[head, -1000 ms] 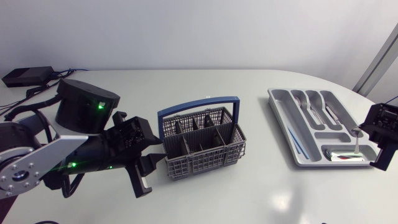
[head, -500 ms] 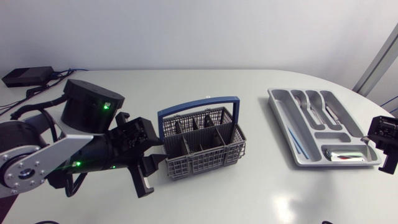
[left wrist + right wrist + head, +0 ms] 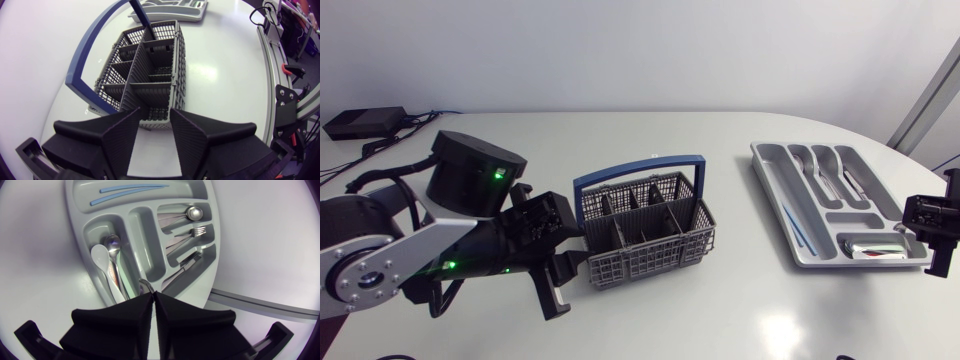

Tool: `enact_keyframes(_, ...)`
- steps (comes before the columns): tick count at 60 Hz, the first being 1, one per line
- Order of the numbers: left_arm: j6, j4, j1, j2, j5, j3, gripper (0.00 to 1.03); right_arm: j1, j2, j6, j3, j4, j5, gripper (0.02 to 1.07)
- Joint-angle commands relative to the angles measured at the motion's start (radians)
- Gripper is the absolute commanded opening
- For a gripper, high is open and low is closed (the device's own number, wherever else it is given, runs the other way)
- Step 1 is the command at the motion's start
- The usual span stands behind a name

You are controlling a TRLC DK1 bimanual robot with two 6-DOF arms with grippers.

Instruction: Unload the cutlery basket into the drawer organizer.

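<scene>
Well, my left gripper (image 3: 154,117) has its ribbed wedge fingers spread, just off the end of the grey mesh basket (image 3: 145,60) with its blue hoop handle. My right gripper (image 3: 152,296), fingers pressed together, hangs at the edge of the smooth moulded organizer (image 3: 75,215), which holds metal spoons (image 3: 112,242).

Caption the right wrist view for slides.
Grey plastic drawer organizer with cutlery in its compartments, ahead of matte black right gripper.

Bright, even light; fisheye-bent edges
</scene>
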State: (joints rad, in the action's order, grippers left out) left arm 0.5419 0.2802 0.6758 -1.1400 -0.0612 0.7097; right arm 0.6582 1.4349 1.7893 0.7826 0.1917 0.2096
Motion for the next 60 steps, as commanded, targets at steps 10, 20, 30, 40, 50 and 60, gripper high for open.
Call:
enact_keyframes(10, -0.023, 0.001, 0.010, -0.017, 0.012, 0.028, 0.44, -0.042, 0.055, 0.076, 0.003, 0.029, -0.029, 0.14)
enact_keyframes(20, -0.025, 0.001, 0.013, -0.017, 0.012, 0.027, 0.44, -0.112, 0.056, -0.004, -0.029, -0.032, -0.029, 0.71)
enact_keyframes(30, -0.023, 0.001, 0.005, 0.002, 0.014, 0.013, 0.44, -0.141, -0.001, -0.094, -0.048, -0.087, -0.027, 0.92)
enact_keyframes(40, -0.031, -0.013, -0.055, 0.009, 0.012, 0.004, 0.44, -0.255, -0.123, -0.335, -0.062, -0.020, -0.018, 0.92)
enact_keyframes(50, -0.049, -0.013, -0.110, 0.013, -0.011, 0.004, 0.44, -0.411, -0.188, -0.577, -0.071, 0.052, -0.012, 0.92)
enact_keyframes(60, -0.059, 0.008, -0.199, -0.010, -0.068, 0.020, 0.44, -0.566, -0.182, -0.792, -0.097, 0.069, -0.003, 0.92)
